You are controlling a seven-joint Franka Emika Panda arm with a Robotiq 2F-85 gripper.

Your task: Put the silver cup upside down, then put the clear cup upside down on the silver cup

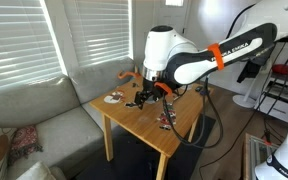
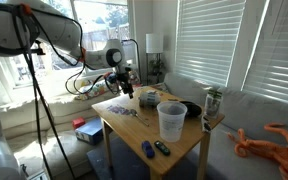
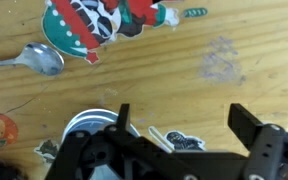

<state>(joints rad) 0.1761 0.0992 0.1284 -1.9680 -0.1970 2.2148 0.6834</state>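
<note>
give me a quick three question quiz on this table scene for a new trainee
1. True or false: the translucent whitish plastic tumbler stands rim-up on the wooden table.
2. The gripper is: A) open, holding nothing B) shut on a metal cup C) shut on a cloth.
3. Name the shiny metal utensil lying on the table in the wrist view.
Key: 1 true; 2 A; 3 a spoon.
</note>
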